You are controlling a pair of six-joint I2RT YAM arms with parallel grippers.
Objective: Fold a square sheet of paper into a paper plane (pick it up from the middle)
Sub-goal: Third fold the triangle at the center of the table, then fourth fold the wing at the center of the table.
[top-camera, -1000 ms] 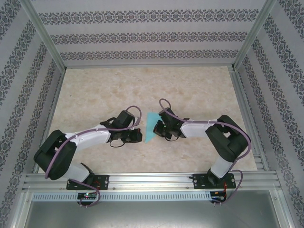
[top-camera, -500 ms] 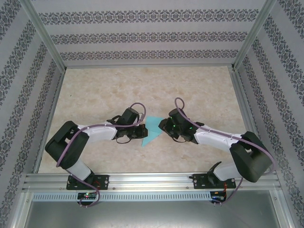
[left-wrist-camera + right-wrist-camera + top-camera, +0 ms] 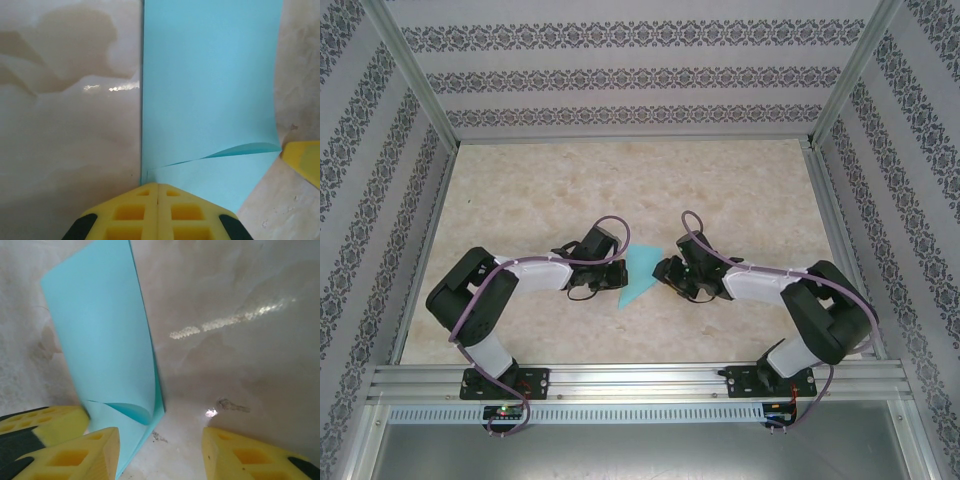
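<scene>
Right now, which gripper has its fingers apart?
The right gripper: its yellow fingers stand apart by the turquoise paper, while the left gripper's are pressed together.

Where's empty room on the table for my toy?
The far half of the table, up to the back wall, is bare. So is the near strip between the arm bases. The middle is crowded: left hand and right hand flank the blue paper.

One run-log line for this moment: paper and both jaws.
stage: mid-fold | turquoise-blue creased paper sheet: lying on beige marbled table, one flap curling up | left jaws: shut at its edge | right jaws: open, alongside it
</scene>
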